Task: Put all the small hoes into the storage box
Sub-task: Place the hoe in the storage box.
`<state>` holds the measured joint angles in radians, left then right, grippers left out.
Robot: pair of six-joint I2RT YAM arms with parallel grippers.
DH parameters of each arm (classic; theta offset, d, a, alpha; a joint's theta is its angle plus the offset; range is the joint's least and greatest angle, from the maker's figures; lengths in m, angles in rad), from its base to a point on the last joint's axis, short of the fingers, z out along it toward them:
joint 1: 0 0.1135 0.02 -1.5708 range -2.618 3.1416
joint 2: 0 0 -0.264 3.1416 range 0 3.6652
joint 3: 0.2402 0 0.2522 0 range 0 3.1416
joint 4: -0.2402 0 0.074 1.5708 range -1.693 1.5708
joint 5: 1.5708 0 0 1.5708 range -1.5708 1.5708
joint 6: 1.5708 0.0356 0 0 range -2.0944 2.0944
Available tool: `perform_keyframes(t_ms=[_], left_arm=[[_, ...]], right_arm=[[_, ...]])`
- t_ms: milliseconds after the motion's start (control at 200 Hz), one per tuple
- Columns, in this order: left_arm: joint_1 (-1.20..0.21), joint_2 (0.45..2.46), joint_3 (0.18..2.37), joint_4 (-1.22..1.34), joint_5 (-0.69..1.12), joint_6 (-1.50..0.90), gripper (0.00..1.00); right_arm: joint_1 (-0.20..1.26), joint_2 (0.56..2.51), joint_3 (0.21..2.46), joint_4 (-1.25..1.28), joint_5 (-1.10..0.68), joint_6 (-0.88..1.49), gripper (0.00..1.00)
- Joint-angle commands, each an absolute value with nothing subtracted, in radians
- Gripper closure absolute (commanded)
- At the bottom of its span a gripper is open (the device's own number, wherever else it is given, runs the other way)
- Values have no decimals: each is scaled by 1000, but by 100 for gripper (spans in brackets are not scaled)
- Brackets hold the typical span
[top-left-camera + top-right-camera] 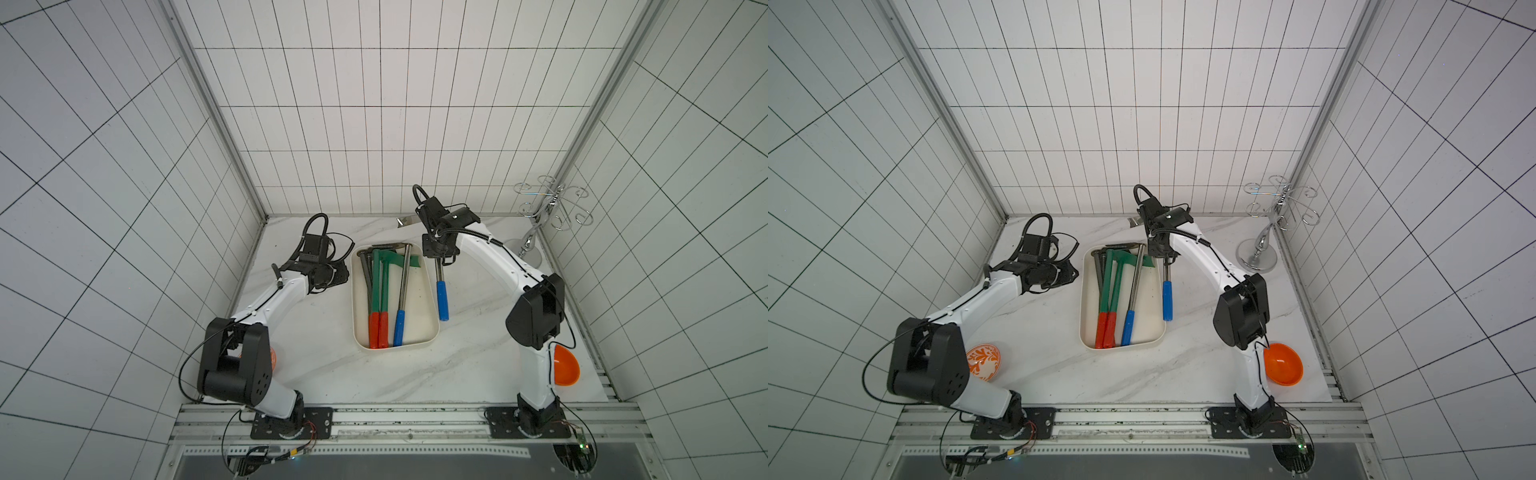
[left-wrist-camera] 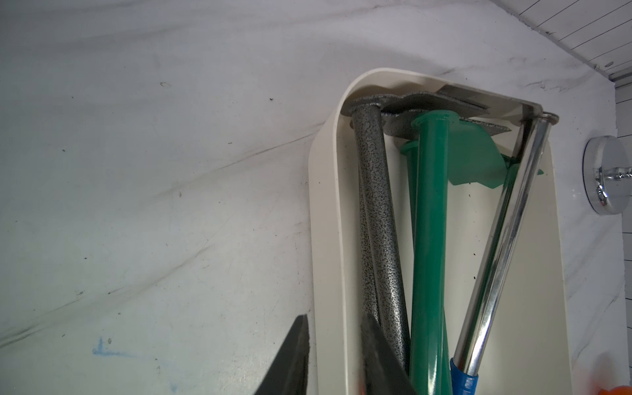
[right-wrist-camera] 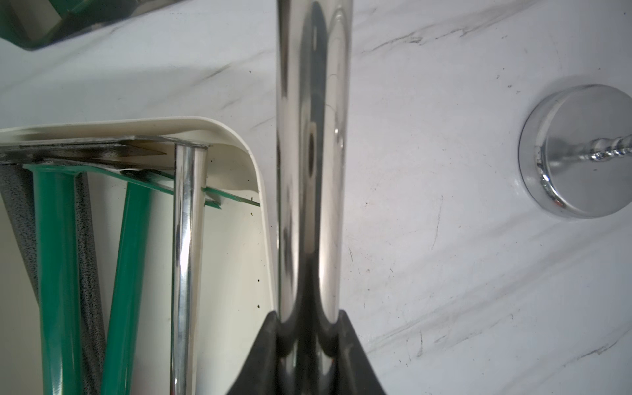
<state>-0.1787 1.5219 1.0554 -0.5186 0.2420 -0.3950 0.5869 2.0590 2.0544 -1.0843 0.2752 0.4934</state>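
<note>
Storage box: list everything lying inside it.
Inside the storage box lie two green-shafted hoes, two speckled grey ones and a chrome hoe with a blue grip. Only two red grips show; the green shafts cover the grey ones' handle ends.

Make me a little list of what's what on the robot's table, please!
holding: right end effector, shut on the chrome shaft of the blue-gripped small hoe
hoe place: outside the box, alongside one long wall
box: cream-white shallow plastic storage box
inside box: green-shafted hoes, speckled grey hoes, chrome hoe
other arm: left end effector, fingers either side of the box's opposite wall; grip unclear
also there: orange plastic bowl, chrome wire stand
</note>
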Motion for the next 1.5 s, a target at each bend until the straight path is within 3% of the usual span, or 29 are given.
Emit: perform_keyframes(t_ms=[0,785,1494], left_arm=[[-183,1538,1046,-476,252,-410,71],[-225,1649,1058,-419,253,-431,71],[-254,1700,1081,-402,239,-439,71]], right_arm=[[629,2097,2205,-1134,311,511,100],[698,2262,2347,-1215,359,516,100],[716,2225,2279,-1234,394,554,100]])
